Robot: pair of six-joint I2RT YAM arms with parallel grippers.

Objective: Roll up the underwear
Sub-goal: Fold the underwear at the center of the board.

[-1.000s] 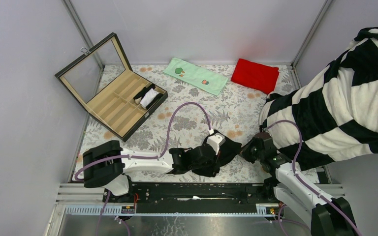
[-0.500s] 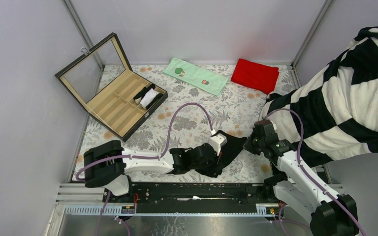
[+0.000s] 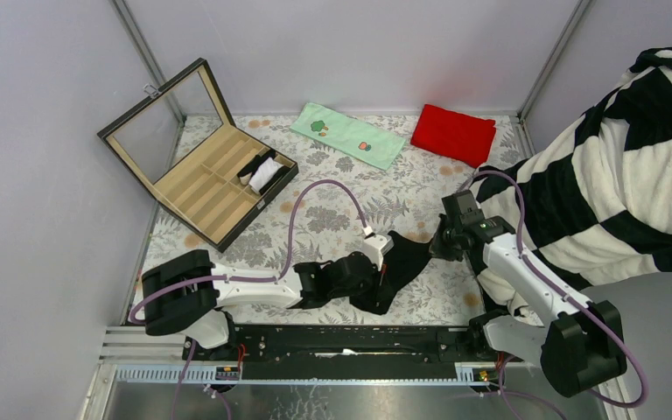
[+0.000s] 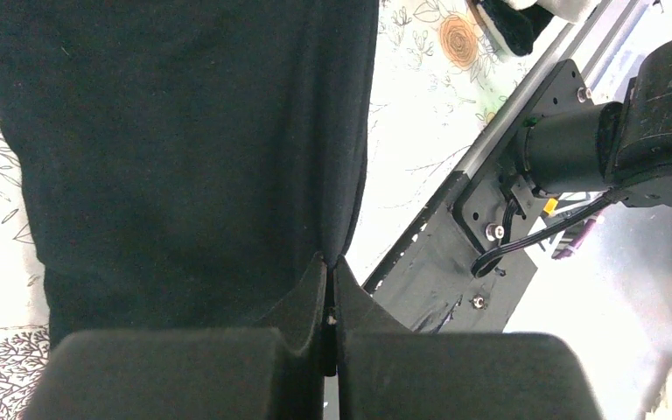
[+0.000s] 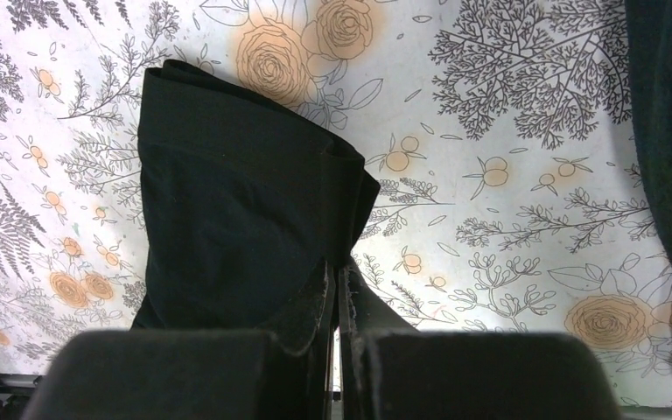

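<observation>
Right gripper (image 3: 439, 248) has drawn the underwear (image 3: 402, 265) farther up the table (image 3: 332, 197).

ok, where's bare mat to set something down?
Best: mid-table mat, bordered by green towel, red cloth, striped blanket and the held underwear. Smaller strip between organizer box and left arm. Crowded: near edge, around left and right arm.

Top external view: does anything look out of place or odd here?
The black-and-white striped blanket hangs over the right frame rail and spills onto the floral table, beside the right arm. Nothing else stands out.
</observation>
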